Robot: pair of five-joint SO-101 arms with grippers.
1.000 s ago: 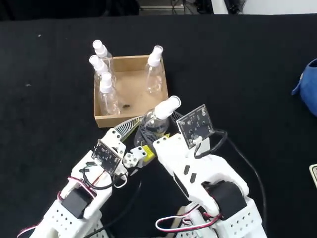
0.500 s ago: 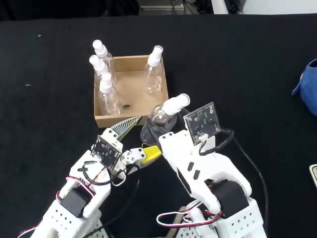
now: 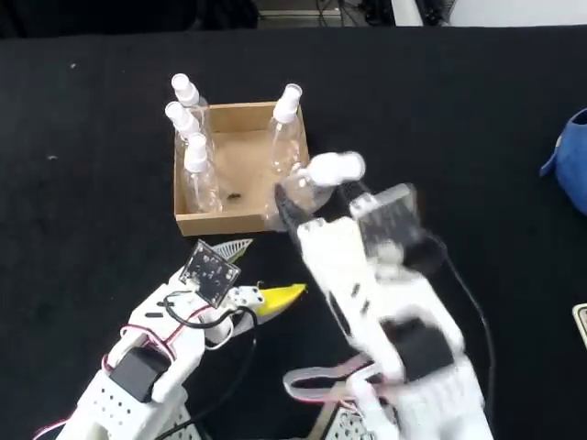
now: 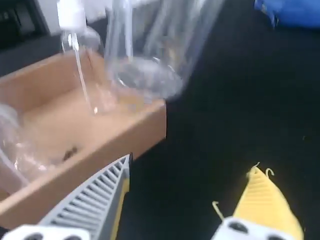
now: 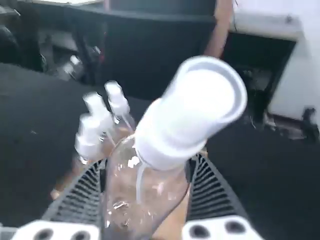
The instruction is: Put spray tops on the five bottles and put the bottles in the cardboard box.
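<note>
My right gripper [image 3: 295,205] is shut on a clear bottle [image 3: 305,187] with a white spray top [image 3: 335,168], held tilted over the near right corner of the cardboard box [image 3: 220,218]. The right wrist view has the bottle [image 5: 142,192] between the ribbed fingers [image 5: 207,192], its spray top [image 5: 192,110] pointing up at the camera. Several capped bottles stand in the box: three at its left side [image 3: 196,163] and one at the far right [image 3: 285,133]. My left gripper [image 3: 261,273] is open just in front of the box, grey finger [image 4: 97,197] and yellow finger [image 4: 262,200] wide apart, nothing between them.
A blue object [image 3: 570,170] lies at the table's right edge. The black table [image 3: 440,119] stretches wide to the right of the box. The box's near wall [image 4: 95,157] stands close in front of the left gripper.
The right arm has carried the bottle forward from in front of the box to over its near right corner. The left gripper let go of the bottle, opened and moved down.
</note>
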